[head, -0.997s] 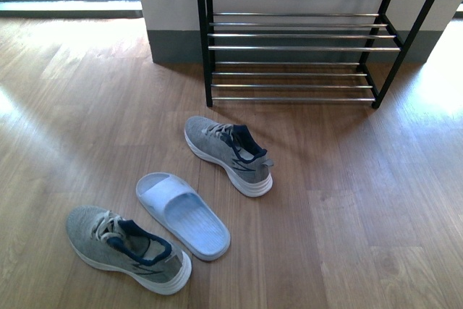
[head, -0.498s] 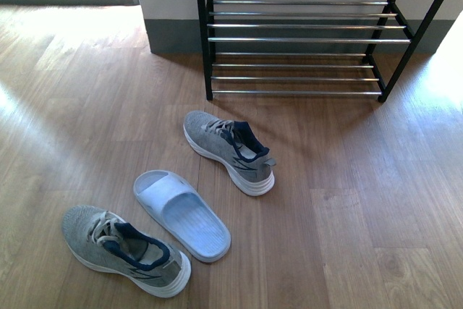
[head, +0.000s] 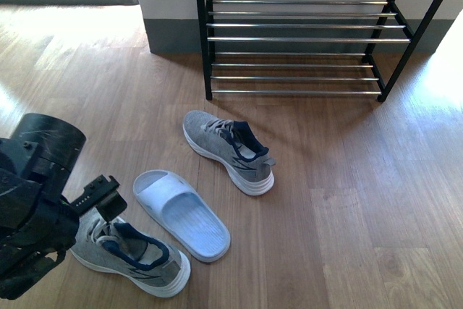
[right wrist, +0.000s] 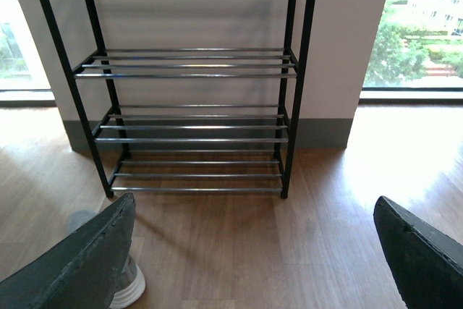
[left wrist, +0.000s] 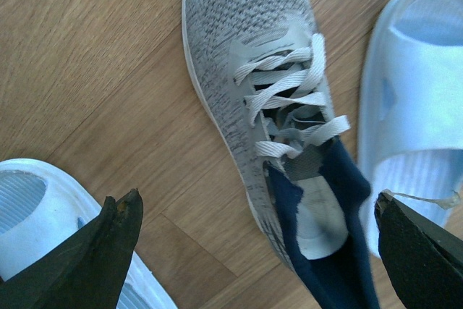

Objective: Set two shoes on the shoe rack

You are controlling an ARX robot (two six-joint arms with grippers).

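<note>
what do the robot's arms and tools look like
The left arm is matte black, with a scuffed cylindrical housing and blocky bracket. The left tool has two black wedge-shaped fingers, one tip worn brownish. The right tool has two dark grey wedge-shaped fingers.

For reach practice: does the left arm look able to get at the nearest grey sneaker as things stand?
Probably yes: the left end effector hangs open over the nearest grey sneaker, nothing in between.
</note>
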